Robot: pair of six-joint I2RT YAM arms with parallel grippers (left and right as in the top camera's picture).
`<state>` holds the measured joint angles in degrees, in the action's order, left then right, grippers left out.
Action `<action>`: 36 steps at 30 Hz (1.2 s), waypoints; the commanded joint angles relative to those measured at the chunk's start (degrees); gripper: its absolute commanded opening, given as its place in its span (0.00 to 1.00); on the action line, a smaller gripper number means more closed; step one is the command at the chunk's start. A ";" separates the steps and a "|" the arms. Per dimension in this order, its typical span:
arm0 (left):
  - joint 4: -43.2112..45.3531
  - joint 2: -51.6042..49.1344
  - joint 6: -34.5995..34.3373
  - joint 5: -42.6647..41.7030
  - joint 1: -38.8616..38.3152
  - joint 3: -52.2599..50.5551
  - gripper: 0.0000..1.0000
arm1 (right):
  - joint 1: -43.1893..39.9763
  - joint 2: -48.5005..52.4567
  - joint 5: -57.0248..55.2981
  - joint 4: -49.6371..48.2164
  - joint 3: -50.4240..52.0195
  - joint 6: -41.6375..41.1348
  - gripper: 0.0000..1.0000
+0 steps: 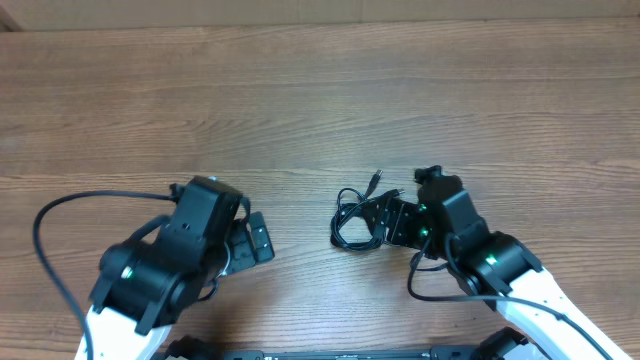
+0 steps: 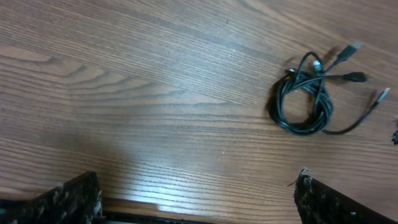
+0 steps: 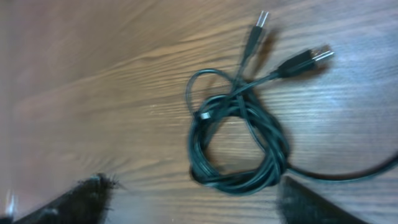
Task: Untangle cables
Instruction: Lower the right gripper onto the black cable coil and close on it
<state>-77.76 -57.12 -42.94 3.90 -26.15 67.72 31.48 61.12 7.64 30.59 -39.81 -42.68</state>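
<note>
The cables (image 1: 345, 222) lie as one tangled black coil on the wooden table, just right of centre. Several plug ends stick out toward the far side. In the right wrist view the coil (image 3: 239, 180) sits just ahead of my right gripper (image 3: 196, 199), its near loop close to the right finger (image 3: 305, 202). The jaws stand wide apart with nothing between them. My left gripper (image 2: 196, 199) is open over bare wood, well to the left of the coil (image 2: 323, 102). In the overhead view the right gripper (image 1: 385, 222) overlaps the coil's right side.
A thick black arm wire (image 1: 45, 230) loops through the air left of the left arm. Another arm wire (image 1: 430, 290) curls beside the right arm. The table's far edge (image 1: 320, 22) runs along the top.
</note>
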 commanded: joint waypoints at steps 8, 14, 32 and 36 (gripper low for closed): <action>-0.07 -7.72 0.11 0.72 -0.17 -0.13 1.00 | 0.28 13.99 6.47 -2.03 -0.61 -14.12 0.47; 0.52 -7.69 0.09 2.27 -0.17 -0.13 1.00 | 0.28 14.38 18.67 -6.08 -0.66 -23.32 0.60; 0.83 -7.69 0.72 4.44 -0.17 -0.13 1.00 | 9.27 27.23 2.32 -7.43 -0.59 -53.83 0.51; 0.59 -7.69 0.72 4.44 -0.17 -0.13 1.00 | 9.27 28.50 0.02 -8.68 -0.59 -53.68 0.30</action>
<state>-77.06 -65.01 -42.89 6.94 -26.15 67.72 40.75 89.43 12.32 22.22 -39.81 -94.28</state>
